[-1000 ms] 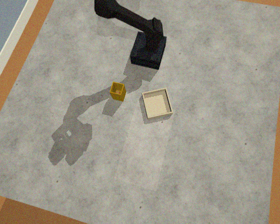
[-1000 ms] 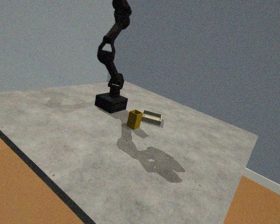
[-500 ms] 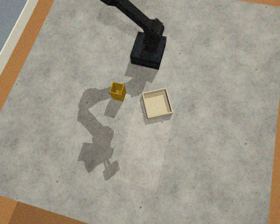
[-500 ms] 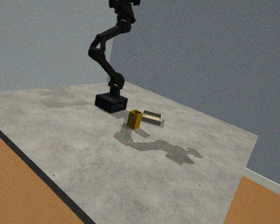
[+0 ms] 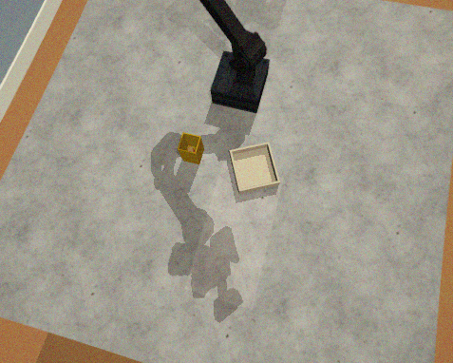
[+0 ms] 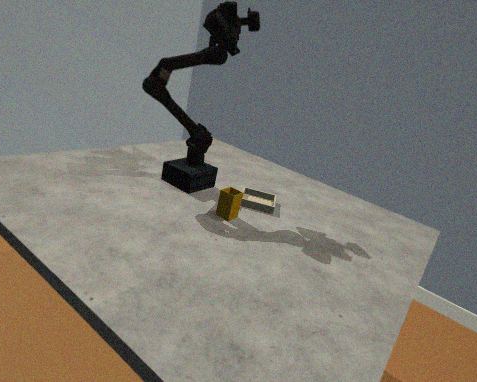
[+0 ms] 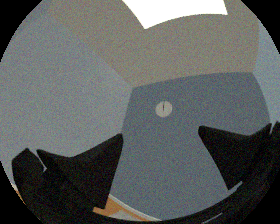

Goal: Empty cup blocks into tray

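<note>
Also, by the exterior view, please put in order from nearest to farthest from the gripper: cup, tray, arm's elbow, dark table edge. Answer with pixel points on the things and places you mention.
1. Elbow (image 6: 155, 85), upper left.
2. Cup (image 5: 191, 153) (image 6: 228, 205) and tray (image 5: 275, 164) (image 6: 256, 204), below, side by side: too close to call.
3. Dark table edge (image 6: 64, 293), lower left.
</note>
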